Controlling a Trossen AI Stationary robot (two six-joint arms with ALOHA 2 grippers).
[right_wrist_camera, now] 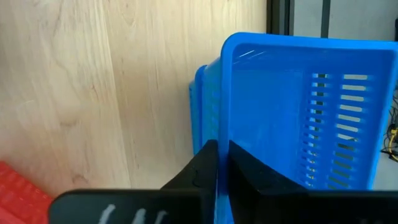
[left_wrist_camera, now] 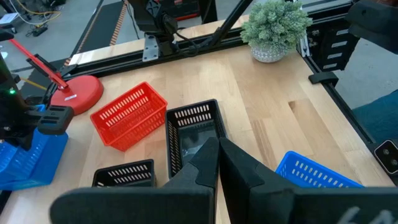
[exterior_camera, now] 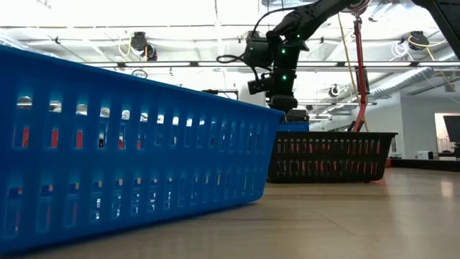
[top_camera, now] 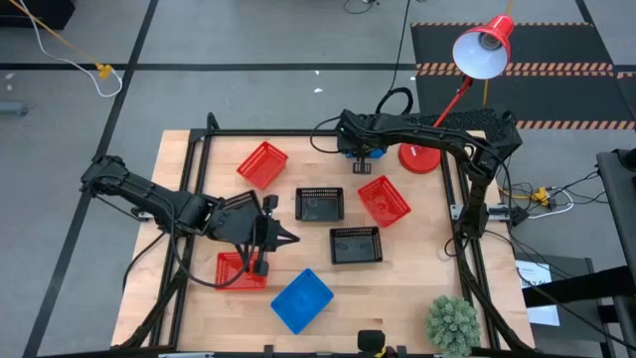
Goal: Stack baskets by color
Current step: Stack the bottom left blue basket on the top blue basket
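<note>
The blue basket (right_wrist_camera: 298, 106), a shallow plastic rectangle with slotted lattice walls, is hanging tilted over a second blue basket (right_wrist_camera: 200, 106) at the table's (top_camera: 417, 288) far edge, just beside the round red lamp base (top_camera: 420, 157). The right gripper (right_wrist_camera: 217, 144) is pinching its near wall, the fingers clenched on the thin blue plastic. A third blue one, the lone blue basket (top_camera: 302, 300), is lying skewed near the front edge, and in the low view it is filling most of the foreground. The far red basket (top_camera: 262, 164) is sitting tilted toward the far left corner. The middle red basket (top_camera: 384, 200) is resting just beside the blue pair. The front red basket (top_camera: 241, 270) is lying near the front left corner. The first black basket (top_camera: 320, 204) is sitting at the table's centre, with the second black basket (top_camera: 356, 245) close by, toward the front right. The left gripper (top_camera: 293, 237) is hovering over the left half of the table, high up and to the right of the front red basket, its fingers pressed together and grasping nothing. A small potted plant (top_camera: 453, 323) is standing at the front right corner.
</note>
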